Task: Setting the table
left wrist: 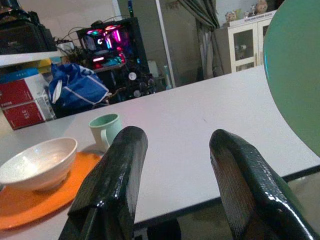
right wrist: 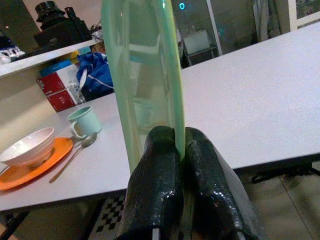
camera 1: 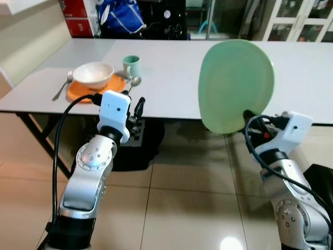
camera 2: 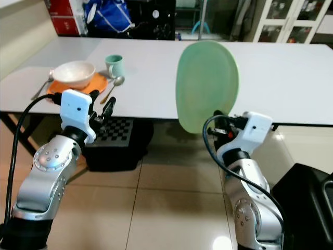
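Observation:
A pale green plate [camera 1: 235, 86] stands on edge in front of the white table [camera 1: 171, 78], held by its lower rim in my right gripper [right wrist: 179, 150], which is shut on it. My left gripper [camera 1: 134, 110] is open and empty, just before the table's near edge at the left. On the table's left end sits a white bowl [camera 1: 93, 74] on an orange plate [camera 1: 78, 89], with a fork [camera 1: 62, 86] to its left, a spoon [camera 1: 133, 83] to its right and a mint green cup [camera 1: 131, 65] behind.
The table's middle and right side are bare. Under the table lies a black checkered object [camera 2: 117, 130] on the tiled floor. A black box [camera 2: 307, 192] stands at the right. Behind the table are a blue bag [camera 1: 120, 15] and red boxes [camera 1: 75, 15].

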You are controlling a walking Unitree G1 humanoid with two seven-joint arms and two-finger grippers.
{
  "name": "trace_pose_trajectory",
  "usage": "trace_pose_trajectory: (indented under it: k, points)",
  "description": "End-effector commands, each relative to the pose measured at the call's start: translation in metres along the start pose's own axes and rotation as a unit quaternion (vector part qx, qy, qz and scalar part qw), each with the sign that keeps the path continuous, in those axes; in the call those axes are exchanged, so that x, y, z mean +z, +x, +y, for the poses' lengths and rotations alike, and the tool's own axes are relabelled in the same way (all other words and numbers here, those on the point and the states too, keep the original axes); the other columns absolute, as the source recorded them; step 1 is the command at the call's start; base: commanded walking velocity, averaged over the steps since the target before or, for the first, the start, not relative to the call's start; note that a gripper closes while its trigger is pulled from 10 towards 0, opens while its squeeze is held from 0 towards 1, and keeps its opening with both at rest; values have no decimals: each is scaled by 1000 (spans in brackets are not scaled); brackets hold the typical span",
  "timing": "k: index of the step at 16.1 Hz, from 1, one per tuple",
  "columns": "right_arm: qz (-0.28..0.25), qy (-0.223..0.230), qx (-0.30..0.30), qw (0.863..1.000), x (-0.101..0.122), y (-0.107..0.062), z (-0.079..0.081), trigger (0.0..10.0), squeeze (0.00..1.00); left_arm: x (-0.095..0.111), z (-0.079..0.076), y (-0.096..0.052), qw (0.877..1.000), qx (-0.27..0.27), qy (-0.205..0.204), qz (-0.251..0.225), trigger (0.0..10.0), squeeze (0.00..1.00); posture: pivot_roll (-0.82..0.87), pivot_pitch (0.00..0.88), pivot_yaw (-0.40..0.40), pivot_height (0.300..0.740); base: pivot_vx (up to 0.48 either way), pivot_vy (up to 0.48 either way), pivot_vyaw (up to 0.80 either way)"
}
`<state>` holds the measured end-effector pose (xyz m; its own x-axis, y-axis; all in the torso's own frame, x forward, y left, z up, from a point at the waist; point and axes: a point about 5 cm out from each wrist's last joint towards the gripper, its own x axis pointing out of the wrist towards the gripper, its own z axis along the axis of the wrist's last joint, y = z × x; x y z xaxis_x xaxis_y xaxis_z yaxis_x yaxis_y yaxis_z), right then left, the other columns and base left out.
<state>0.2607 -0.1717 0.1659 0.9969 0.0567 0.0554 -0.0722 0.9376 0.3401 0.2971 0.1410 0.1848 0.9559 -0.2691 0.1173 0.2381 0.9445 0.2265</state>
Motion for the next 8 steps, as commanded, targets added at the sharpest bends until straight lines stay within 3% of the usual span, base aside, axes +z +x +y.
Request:
trace_pose_trajectory:
  k: [1, 6, 8]
  points:
    - [-15, -7, 6, 1000, 8, 3, 4, 10000, 0, 2, 5, 4, 1000, 7, 9, -2, 10000, 0, -59, 0, 32, 740, 420, 0, 0]
    - [-5, 0, 10, 1000, 5, 5, 7, 10000, 0, 2, 4, 3, 1000, 2, 8, -3, 10000, 0, -57, 0, 31, 740, 424, 0, 0]
    - [-1, 2, 13, 1000, 4, 5, 8, 10000, 0, 2, 2, 2, 1000, -5, 6, -5, 10000, 0, -55, 0, 29, 740, 424, 0, -691]
